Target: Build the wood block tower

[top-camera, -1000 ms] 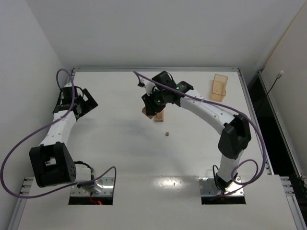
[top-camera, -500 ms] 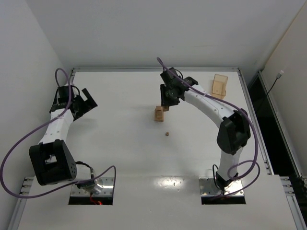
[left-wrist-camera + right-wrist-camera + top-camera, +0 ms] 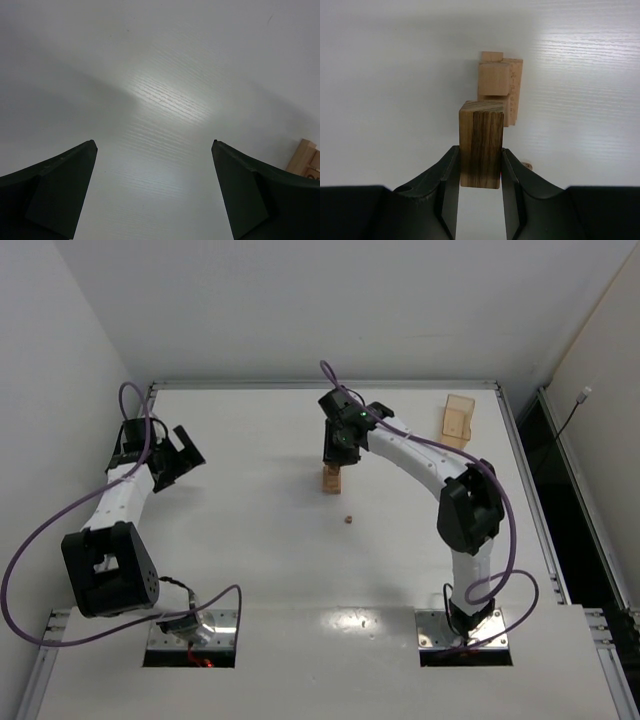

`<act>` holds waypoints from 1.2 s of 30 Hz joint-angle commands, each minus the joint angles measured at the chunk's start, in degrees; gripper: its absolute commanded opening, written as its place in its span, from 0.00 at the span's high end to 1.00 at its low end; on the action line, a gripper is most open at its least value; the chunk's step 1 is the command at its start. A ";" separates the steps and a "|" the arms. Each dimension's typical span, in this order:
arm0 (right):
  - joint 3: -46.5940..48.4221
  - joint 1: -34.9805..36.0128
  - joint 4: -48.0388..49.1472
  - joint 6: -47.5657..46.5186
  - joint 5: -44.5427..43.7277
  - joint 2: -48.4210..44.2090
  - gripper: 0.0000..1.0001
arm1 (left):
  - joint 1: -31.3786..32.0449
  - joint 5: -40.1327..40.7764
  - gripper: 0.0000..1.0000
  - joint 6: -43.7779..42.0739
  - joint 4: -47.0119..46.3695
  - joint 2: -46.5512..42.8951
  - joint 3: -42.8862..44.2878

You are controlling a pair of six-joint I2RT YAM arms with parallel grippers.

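I'm looking down at the white bench (image 3: 250,540), which is taking up basically the whole top view, with both arms reaching out over it. The right arm (image 3: 420,460) is curving in from its base toward the middle of the bench, while the left arm (image 3: 120,505) is hanging out way over by the left edge, well apart from all the wood. The left claw (image 3: 180,455) is standing wide apart and gripping nothing; its wrist cam is showing me bare bench between the two dark fingers (image 3: 60,190). A translucent amber box (image 3: 457,422) is sitting near the far right corner, nowhere near the action. The tower (image 3: 332,478) is standing around mid-bench, a bit toward the far side, and the right claw (image 3: 338,455) is hovering right over it. In the right wrist view the tower (image 3: 500,90) is showing up as a few light pieces stacked together, with a cube on top. The right claw (image 3: 480,150) is clamping a wood block (image 3: 481,150), a darker-grained short bar, squeezed between both fingers and sticking out past the tips. I can't tell whether that block is touching the stack or floating just above it. The tiny bit (image 3: 348,519) is lying alone on the bench, near the tower on the side closer to the arm bases, and apart from it.
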State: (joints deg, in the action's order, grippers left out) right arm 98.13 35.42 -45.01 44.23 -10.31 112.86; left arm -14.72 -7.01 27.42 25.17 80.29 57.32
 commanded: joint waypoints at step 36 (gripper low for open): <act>6.99 -0.70 3.80 -6.79 -1.30 8.61 1.00 | -0.31 -1.61 0.01 -0.44 -2.40 2.41 2.27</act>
State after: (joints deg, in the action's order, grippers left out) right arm 102.59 34.79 -42.26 37.54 -11.14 121.21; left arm -14.72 -7.77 27.42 24.47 82.46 57.56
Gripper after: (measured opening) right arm 0.288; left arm 0.991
